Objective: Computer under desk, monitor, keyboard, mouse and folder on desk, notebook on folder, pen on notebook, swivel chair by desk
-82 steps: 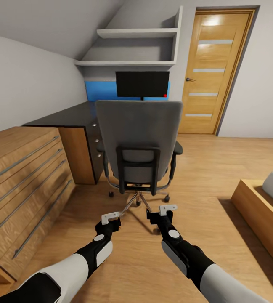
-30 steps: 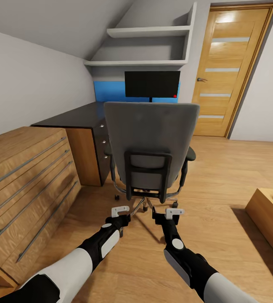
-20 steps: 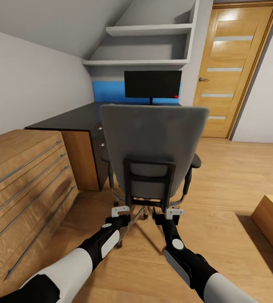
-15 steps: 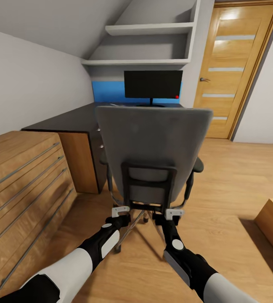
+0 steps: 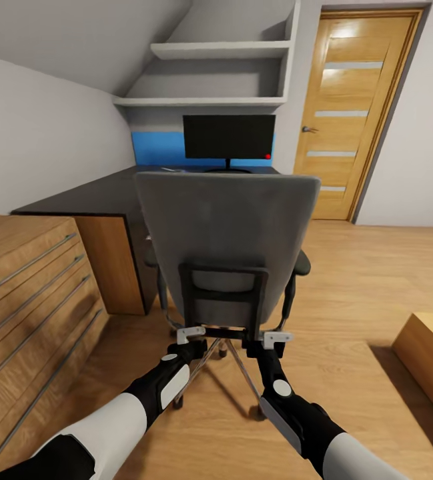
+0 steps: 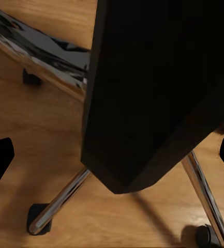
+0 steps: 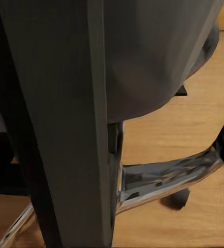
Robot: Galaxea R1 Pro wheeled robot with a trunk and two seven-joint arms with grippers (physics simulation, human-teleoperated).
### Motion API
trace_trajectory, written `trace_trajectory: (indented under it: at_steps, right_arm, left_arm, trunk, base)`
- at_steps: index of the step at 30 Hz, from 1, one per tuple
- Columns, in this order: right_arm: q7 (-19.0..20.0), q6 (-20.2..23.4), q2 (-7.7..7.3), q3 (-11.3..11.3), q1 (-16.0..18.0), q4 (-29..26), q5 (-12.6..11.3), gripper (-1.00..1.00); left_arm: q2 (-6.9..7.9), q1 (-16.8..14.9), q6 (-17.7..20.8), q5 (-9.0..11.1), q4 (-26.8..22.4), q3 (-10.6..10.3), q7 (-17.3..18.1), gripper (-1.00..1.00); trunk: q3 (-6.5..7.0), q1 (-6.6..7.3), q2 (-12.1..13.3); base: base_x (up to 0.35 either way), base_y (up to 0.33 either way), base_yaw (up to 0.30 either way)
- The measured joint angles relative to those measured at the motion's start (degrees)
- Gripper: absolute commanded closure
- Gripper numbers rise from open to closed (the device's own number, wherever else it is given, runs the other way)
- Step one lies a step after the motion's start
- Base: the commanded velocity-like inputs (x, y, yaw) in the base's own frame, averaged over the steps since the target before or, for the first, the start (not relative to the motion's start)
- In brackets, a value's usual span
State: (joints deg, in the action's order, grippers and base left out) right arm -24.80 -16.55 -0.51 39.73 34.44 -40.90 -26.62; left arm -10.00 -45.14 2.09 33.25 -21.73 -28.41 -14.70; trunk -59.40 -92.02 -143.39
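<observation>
Light: we see even, bright, soft room light.
Glare: on the door (image 5: 349, 113) top.
Shadows: faint under the swivel chair (image 5: 226, 240).
Wrist views: dim, close-up blur.

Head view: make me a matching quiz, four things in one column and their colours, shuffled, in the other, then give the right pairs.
Things:
1. swivel chair
2. monitor
3. door
4. desk back panel

Colours:
A. blue
B. grey
C. black
D. light wood

Pairs: 1-B, 2-C, 3-D, 4-A
</observation>
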Motion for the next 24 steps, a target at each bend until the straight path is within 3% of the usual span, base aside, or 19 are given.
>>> trace_trajectory:
  at_steps: [11, 24]
  right_arm:
    - [0.16, 0.04, 0.08, 0.05, 0.02, 0.02, -0.06, -1.00]
    - [0.04, 0.05, 0.11, 0.09, 0.01, 0.02, -0.09, -1.00]
  left_arm:
    - [0.00, 0.00, -0.01, 0.01, -0.02, 0.01, -0.07, -1.00]
    - [0.00, 0.00, -0.02, -0.02, 0.15, 0.08, 0.00, -1.00]
  trunk:
    - [0.13, 0.02, 0.00]
    - [0.12, 0.03, 0.00]
  base:
    - [0.151, 0.000, -0.017]
    - [0.300, -0.045, 0.000]
